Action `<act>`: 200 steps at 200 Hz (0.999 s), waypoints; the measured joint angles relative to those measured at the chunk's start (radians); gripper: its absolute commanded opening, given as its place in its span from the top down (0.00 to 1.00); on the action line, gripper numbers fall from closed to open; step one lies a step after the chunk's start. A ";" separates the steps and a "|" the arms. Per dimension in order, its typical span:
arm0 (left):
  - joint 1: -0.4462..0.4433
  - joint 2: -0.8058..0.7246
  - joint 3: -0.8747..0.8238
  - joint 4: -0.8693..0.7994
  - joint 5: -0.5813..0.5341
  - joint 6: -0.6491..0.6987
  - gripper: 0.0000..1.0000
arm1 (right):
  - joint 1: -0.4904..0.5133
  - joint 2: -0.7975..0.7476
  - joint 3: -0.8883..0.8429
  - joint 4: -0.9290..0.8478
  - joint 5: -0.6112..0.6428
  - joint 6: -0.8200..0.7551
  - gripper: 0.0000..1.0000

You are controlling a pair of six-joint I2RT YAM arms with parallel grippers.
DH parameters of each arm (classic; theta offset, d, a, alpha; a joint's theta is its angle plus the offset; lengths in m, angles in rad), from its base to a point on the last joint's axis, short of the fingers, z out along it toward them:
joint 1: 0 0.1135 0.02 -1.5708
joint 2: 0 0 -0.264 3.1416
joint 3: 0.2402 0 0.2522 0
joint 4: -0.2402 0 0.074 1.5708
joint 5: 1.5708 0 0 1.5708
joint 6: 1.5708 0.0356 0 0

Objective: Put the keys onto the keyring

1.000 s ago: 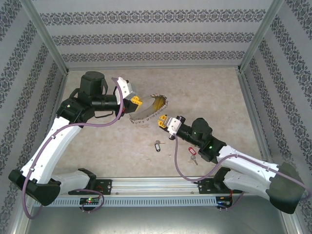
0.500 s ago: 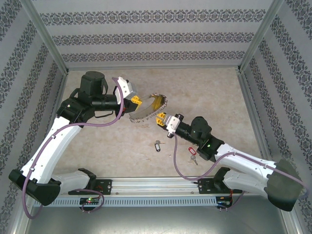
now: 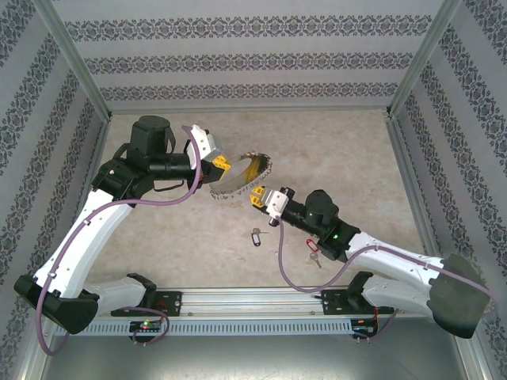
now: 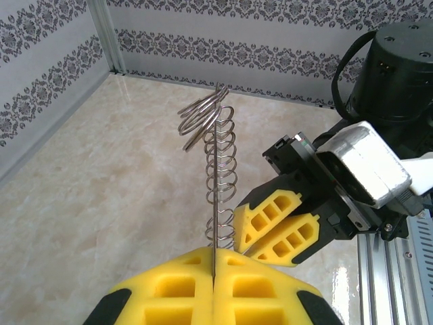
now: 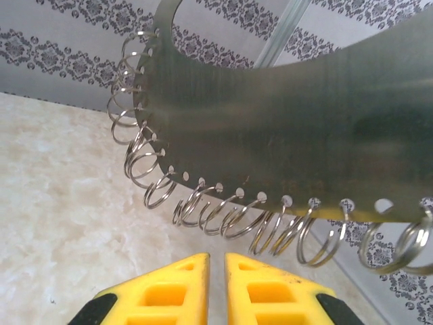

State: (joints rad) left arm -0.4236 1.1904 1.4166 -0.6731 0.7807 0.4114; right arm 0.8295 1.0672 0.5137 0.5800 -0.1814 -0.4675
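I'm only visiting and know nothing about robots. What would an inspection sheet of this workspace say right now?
Surface: pale, glossy marbled tabletop.
Job's things: keyring, a metal plate edged with wire rings, held up off the table; dark-tagged key and red-tagged key lie on the table by the right arm, not yet on the keyring.
Clutter: nothing seen.
Claws: left claw shut on the keyring; right claw almost closed, empty, close to the rings.
Cables: purple cable on the left arm and on the right arm; no snag seen.
Surroundings: patterned walls, metal frame post, rail at the near edge.
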 measured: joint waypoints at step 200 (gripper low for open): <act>0.000 0.000 -0.013 0.000 -0.001 -0.007 1.00 | 0.007 0.019 0.013 0.036 0.039 0.000 0.84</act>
State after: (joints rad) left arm -0.4236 1.1904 1.4033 -0.6727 0.7799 0.4046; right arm 0.8364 1.0866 0.5262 0.6163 -0.1429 -0.4675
